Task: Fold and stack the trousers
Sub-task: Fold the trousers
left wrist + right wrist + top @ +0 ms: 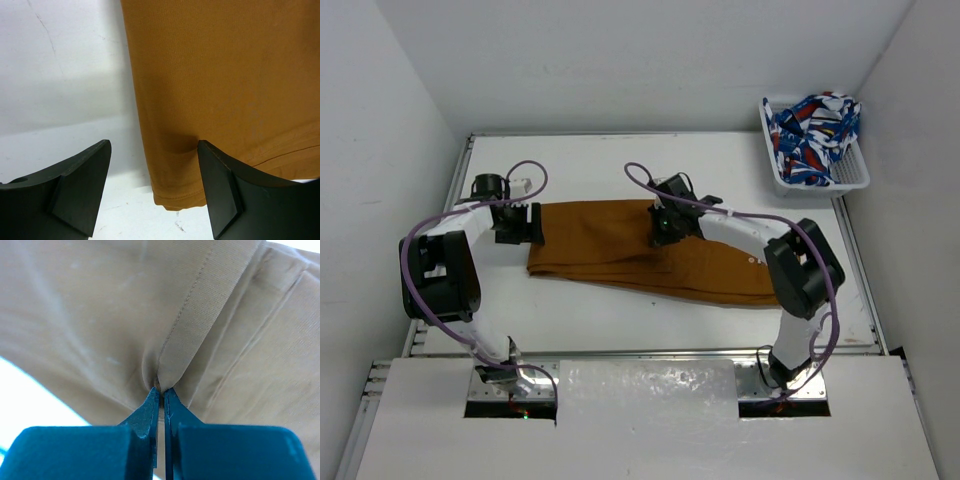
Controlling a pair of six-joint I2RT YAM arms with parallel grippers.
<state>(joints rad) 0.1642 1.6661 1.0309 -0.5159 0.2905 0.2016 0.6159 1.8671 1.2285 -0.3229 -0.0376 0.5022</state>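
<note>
The mustard-brown trousers (pixel 620 245) lie flat across the middle of the white table (pixel 590 165), running from the left arm to the right arm's base. My left gripper (pixel 517 222) stands open at their left end; in the left wrist view the hem corner (pixel 177 192) lies between the two black fingers (pixel 82 187), untouched. My right gripper (pixel 666 226) sits on the cloth near the middle of the far edge. It is shut on a pinched fold of the trousers (pixel 165 365), which fill the right wrist view, and cloth puckers at the fingertips (pixel 150 405).
A white basket (pixel 865 175) at the far right corner holds blue-red-white patterned cloth (pixel 815 125). White walls close in the table on the left, back and right. Purple cables loop over both arms.
</note>
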